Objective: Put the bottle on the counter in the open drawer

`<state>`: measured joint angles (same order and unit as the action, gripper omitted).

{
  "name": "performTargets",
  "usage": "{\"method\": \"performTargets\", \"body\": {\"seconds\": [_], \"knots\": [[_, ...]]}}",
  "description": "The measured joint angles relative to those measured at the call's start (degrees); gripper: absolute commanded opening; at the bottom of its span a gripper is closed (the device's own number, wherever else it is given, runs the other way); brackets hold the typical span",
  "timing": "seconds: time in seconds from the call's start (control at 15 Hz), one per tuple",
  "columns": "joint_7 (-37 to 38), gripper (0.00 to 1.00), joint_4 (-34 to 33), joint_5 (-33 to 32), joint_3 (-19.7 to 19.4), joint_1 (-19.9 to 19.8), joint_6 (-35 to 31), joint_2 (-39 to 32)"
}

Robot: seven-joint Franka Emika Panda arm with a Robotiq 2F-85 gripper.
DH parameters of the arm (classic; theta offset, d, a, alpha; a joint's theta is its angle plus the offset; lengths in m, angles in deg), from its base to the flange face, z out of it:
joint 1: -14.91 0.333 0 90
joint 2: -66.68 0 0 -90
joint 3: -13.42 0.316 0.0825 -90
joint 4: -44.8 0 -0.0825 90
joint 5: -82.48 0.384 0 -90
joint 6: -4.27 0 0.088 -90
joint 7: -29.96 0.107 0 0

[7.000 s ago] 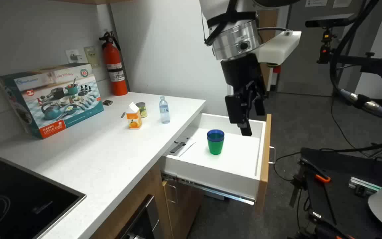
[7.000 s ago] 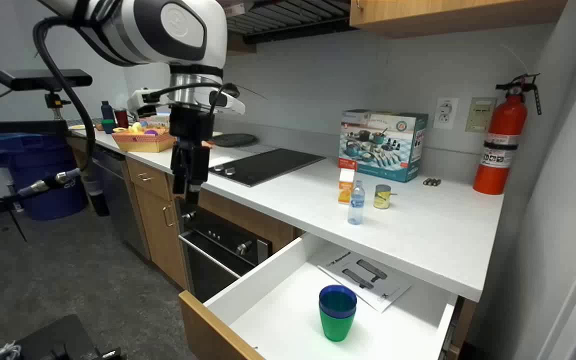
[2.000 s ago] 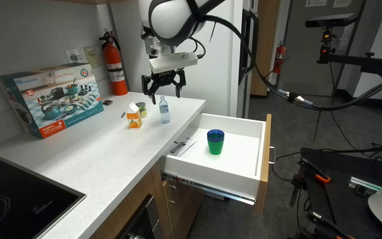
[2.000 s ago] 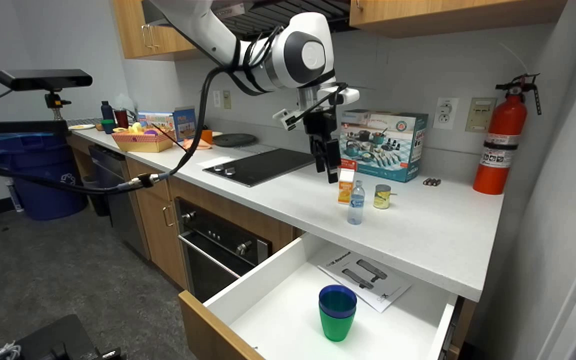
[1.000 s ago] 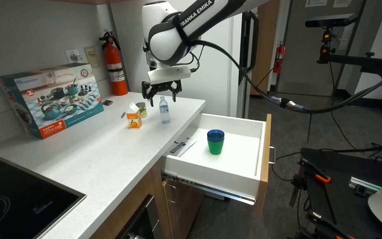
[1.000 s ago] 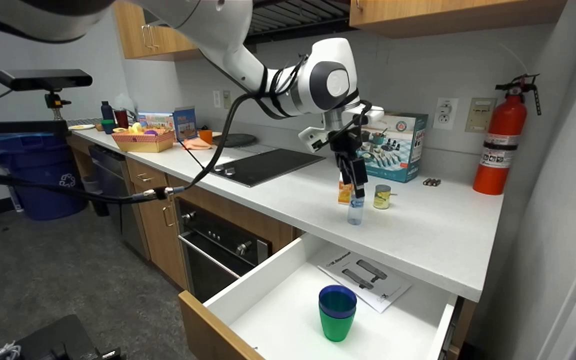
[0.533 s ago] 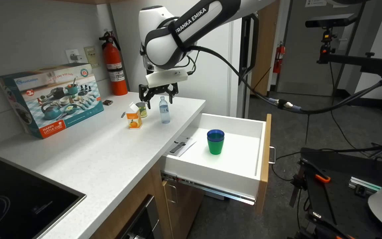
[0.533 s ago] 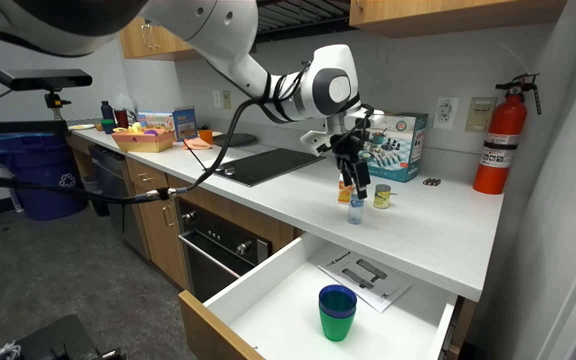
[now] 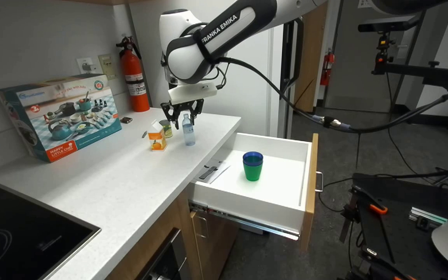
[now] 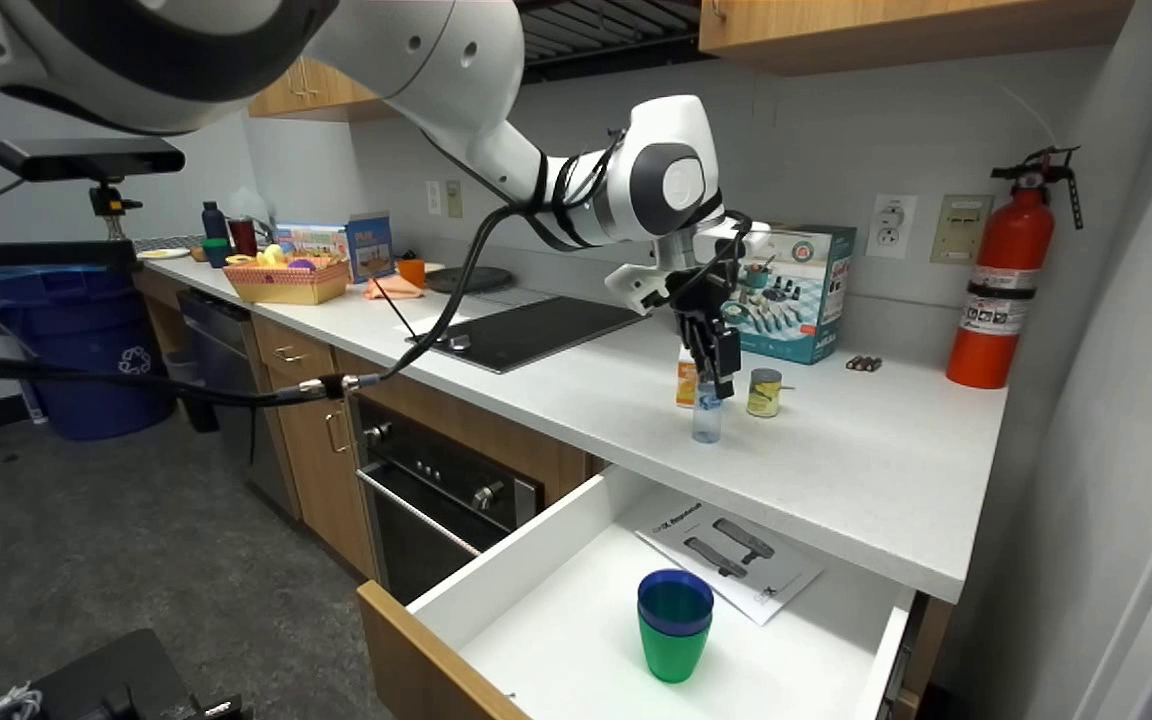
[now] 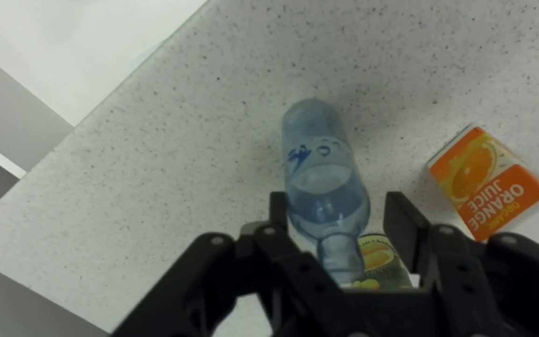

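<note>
The clear pale-blue bottle (image 9: pixel 188 134) stands on the off-white counter (image 9: pixel 130 171) close to its edge. My gripper (image 9: pixel 184 125) has come down around its upper part from above. In the wrist view the bottle (image 11: pixel 318 159) is between the two fingers of the gripper (image 11: pixel 337 208): the left finger (image 11: pixel 278 206) lies against its side or very near it, while a gap separates it from the right finger (image 11: pixel 407 229). The jaws are part-way closed, wider than the bottle. The drawer (image 9: pixel 278 186) is pulled out below the counter edge.
An orange juice carton (image 9: pixel 157 140) and a small can (image 9: pixel 165 128) stand close beside the bottle. Stacked blue and green cups (image 10: pixel 674 630) and a leaflet (image 10: pixel 736 555) are in the drawer. A large toy box (image 9: pixel 68 116) and a fire extinguisher (image 9: pixel 134 77) are against the wall.
My gripper has lowered around the bottle and its jaws have narrowed. The bottle has shifted slightly toward the carton, still on the counter.
</note>
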<state>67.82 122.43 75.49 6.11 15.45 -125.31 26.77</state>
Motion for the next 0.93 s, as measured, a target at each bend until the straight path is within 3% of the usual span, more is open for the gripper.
{"method": "performTargets", "body": {"seconds": [0.13,0.53,0.93], "knots": [[-0.6,0.15,-0.4,0.0,0.0,0.0,0.0,-0.2],[-5.8,0.14,-1.3,0.6,0.0,-0.3,0.2,-0.1],[-14.9,0.14,-0.9,6.1,0.9,-1.6,1.1,1.0]]}}
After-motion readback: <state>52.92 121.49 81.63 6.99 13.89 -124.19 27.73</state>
